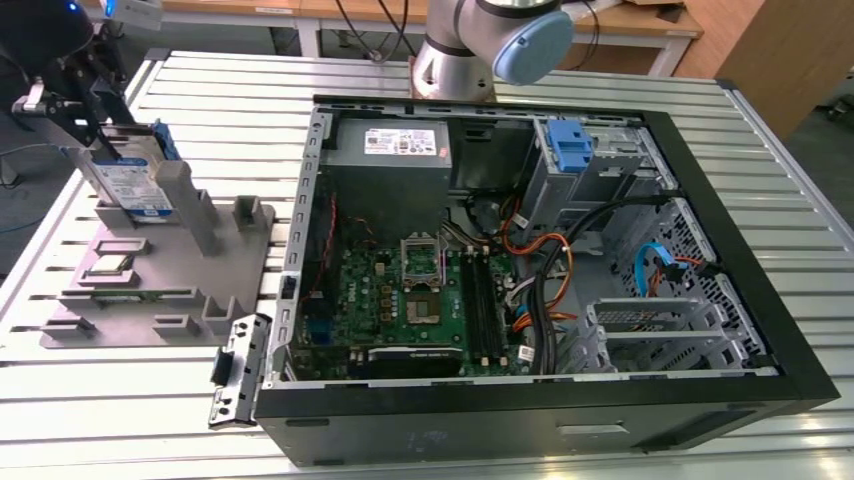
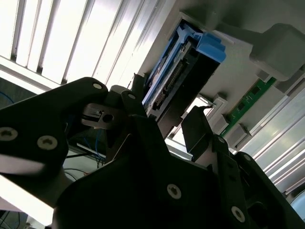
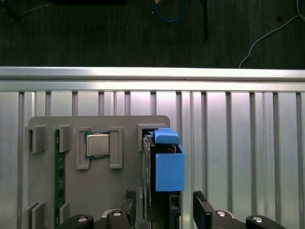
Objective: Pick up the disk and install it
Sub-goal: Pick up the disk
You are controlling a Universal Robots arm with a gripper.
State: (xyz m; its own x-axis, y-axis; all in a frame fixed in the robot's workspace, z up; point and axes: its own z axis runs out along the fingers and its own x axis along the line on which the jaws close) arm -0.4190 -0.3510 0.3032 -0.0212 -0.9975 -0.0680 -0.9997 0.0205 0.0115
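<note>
The disk (image 1: 134, 185) stands on edge in a slot of the grey holder (image 1: 160, 290) on the exterior view's left, its white-and-blue label facing the camera and a blue rail along its edge. In both wrist views the blue rail end of the disk (image 3: 167, 164) (image 2: 178, 76) lies between my two black fingers. My gripper (image 1: 107, 118) (image 3: 167, 212) (image 2: 167, 121) is open and straddles the top of the disk. One finger (image 3: 132, 206) sits close to the disk's side, while the other finger (image 3: 202, 214) stands apart from it with a visible gap.
The grey holder also carries a processor chip (image 3: 97, 144) and a green memory stick (image 3: 59, 176). The open computer case (image 1: 747, 300) lies on the slatted metal table, with a grey power supply (image 1: 400, 145) and a blue latch (image 1: 571, 148) at the drive bay. The arm's base (image 1: 467, 50) stands behind the case.
</note>
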